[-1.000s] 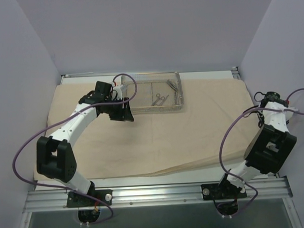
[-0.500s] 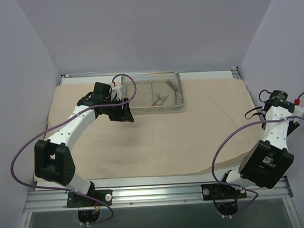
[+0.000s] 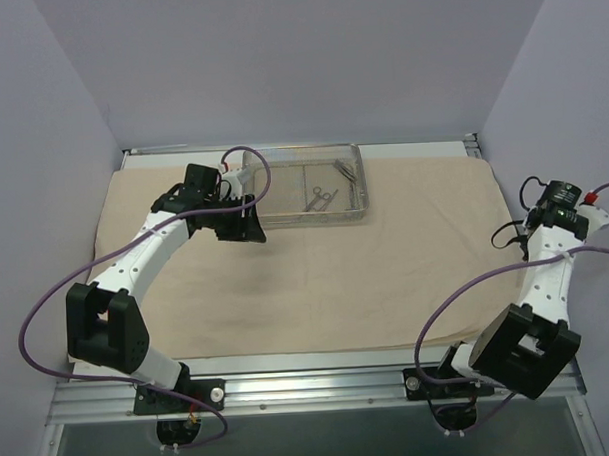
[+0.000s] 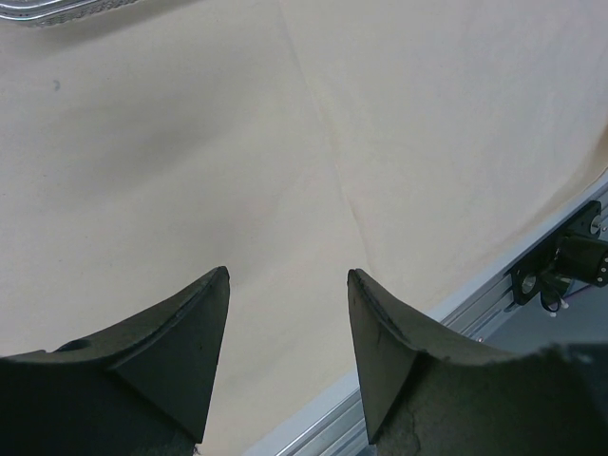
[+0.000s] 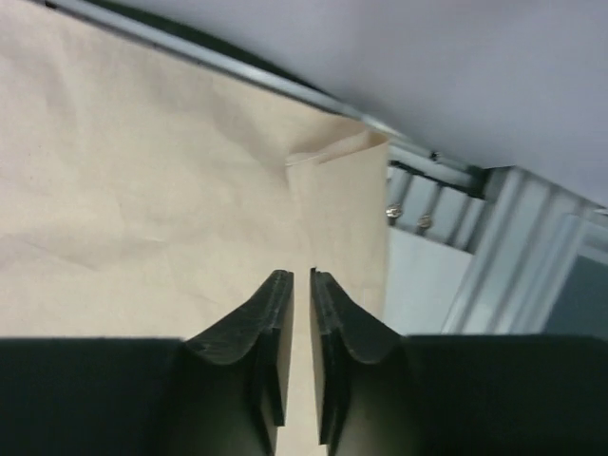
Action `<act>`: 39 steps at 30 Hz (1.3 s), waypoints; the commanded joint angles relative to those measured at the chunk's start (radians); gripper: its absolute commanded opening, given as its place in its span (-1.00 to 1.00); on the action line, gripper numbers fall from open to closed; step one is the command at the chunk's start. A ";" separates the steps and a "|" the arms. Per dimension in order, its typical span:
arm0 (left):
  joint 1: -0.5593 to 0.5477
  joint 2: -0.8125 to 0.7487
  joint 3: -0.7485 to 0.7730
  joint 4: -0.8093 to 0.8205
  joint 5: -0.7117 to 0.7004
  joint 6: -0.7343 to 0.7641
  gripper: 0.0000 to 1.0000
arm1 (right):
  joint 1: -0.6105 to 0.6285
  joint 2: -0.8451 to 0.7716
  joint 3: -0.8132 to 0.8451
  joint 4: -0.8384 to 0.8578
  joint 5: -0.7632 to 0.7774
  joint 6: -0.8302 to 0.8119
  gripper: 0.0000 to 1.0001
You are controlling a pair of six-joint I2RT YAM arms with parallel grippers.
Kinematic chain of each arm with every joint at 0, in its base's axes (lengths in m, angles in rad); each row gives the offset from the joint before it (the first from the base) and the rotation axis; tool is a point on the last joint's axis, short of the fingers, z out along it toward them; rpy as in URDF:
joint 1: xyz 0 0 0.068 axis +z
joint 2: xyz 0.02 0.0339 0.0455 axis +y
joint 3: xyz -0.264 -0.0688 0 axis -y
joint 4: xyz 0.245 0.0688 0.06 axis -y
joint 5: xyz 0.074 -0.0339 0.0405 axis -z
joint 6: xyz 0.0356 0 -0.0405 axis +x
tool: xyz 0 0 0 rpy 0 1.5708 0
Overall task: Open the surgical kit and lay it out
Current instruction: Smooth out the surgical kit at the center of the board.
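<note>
The beige cloth wrap (image 3: 336,277) lies spread flat over the table. On its far side stands the wire-mesh tray (image 3: 314,222) with thin ring-handled instruments (image 3: 320,197) inside. My left gripper (image 3: 246,228) hovers over the cloth (image 4: 190,142) by the tray's near left corner (image 4: 57,9). It (image 4: 288,275) is open and empty. My right gripper (image 3: 533,225) hangs over the cloth's right edge (image 5: 142,171). Its (image 5: 293,275) jaws stand a narrow gap apart with nothing between them.
A metal rail (image 3: 310,388) carrying both arm bases runs along the near edge. The cloth's folded corner (image 5: 342,152) lies next to the frame (image 5: 446,176) at the right. Grey walls close in the left, back and right sides.
The right arm rose a little as it turned and its jaws parted slightly. The raised fold at the cloth's near right now lies flatter. The left arm barely moved.
</note>
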 commanded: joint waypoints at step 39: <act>0.018 -0.054 -0.004 0.023 0.028 0.016 0.24 | 0.016 0.317 -0.101 -0.417 0.346 0.554 -1.00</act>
